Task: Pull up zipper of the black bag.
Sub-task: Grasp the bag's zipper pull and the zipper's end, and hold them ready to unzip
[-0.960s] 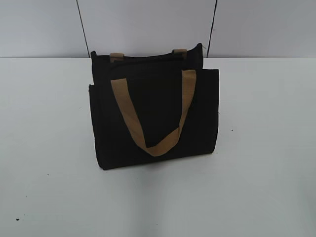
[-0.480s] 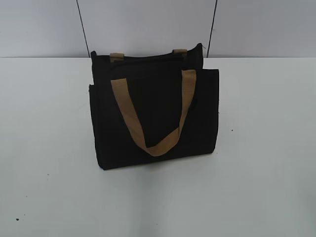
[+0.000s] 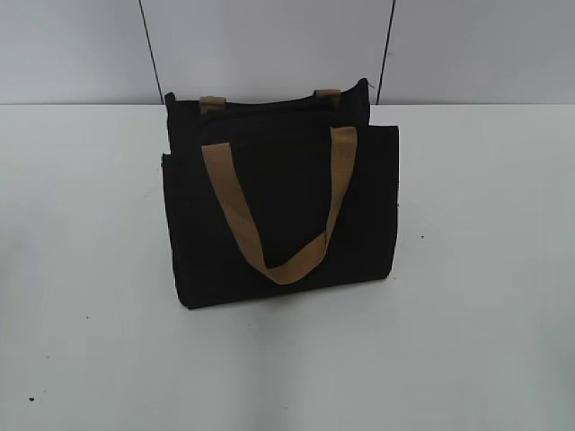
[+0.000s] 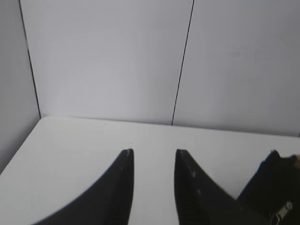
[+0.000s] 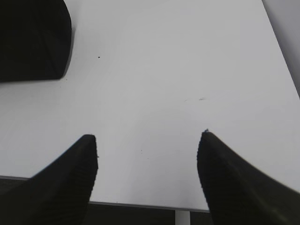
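Observation:
The black bag (image 3: 278, 206) stands upright in the middle of the white table, with a tan webbing handle (image 3: 278, 215) hanging down its front. No gripper shows in the exterior view. In the left wrist view my left gripper (image 4: 153, 152) is open and empty above the table; a corner of the bag (image 4: 272, 187) shows at the lower right, with the small silver zipper (image 4: 283, 211) on it. In the right wrist view my right gripper (image 5: 147, 138) is wide open and empty near the table's front edge, with the bag's corner (image 5: 33, 37) at the upper left.
The white table (image 3: 467, 269) ends at a pale panelled back wall (image 3: 269, 45) with two dark seams. The table's front edge (image 5: 140, 205) shows in the right wrist view.

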